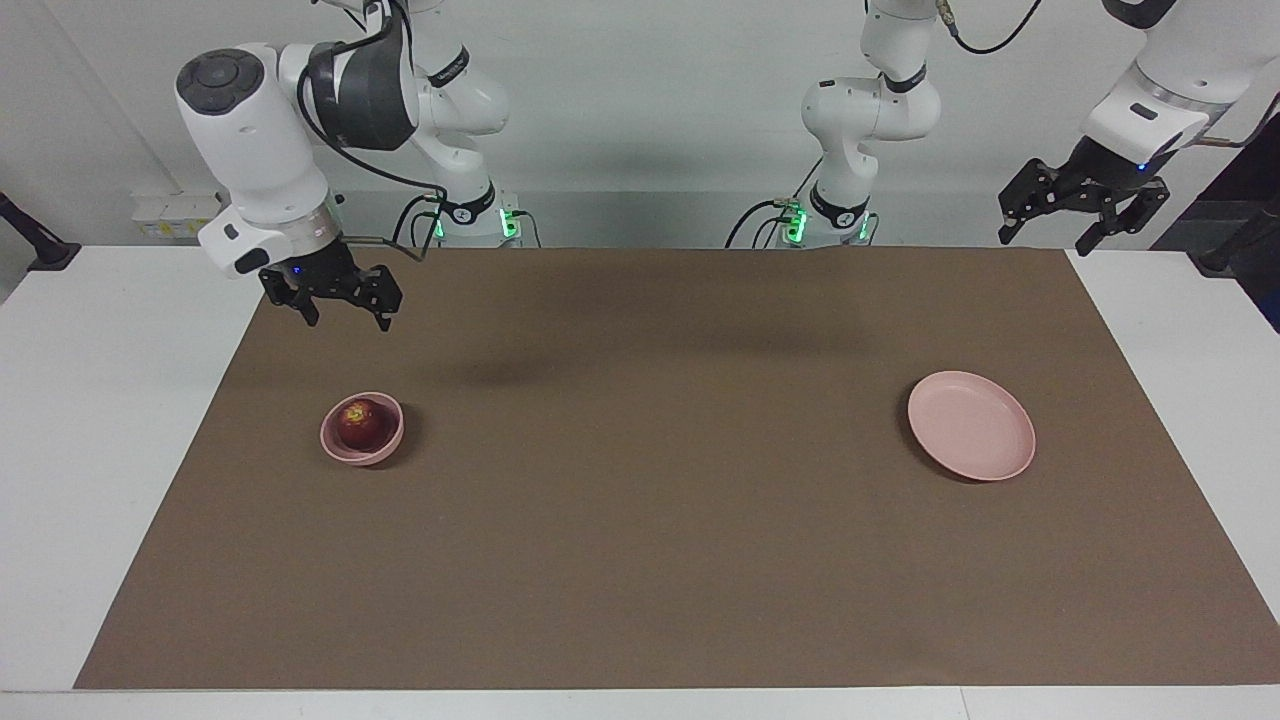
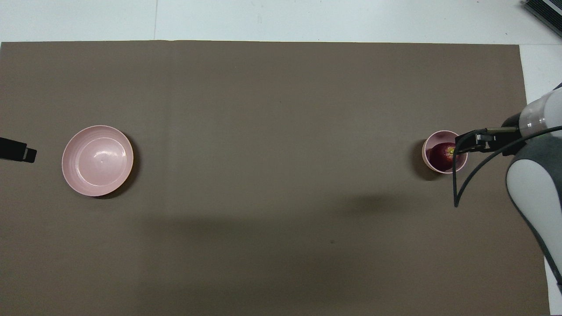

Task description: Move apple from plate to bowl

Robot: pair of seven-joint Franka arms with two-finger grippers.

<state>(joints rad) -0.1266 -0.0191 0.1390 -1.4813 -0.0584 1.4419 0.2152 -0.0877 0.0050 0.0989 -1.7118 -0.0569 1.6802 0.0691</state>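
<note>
- The apple sits inside the bowl, toward the right arm's end of the bench; its yellowish patch faces up.
- The plate lies bare on the brown mat toward the left arm's end, well apart from the bowl.
- The right tool hangs in the air with its jaws spread and nothing between them, nearly straight above the bowl; the apple lies below it and a little farther from the robots.
- The left tool waits raised above the bench's corner by the plate, jaws spread and empty.
- The right arm is much the nearer to the apple, yet, judging from how things lie, the transfer is already done.
- What the coming move calls for is probably only clearance: the right tool drawing away without dipping toward the bowl's rim.
</note>
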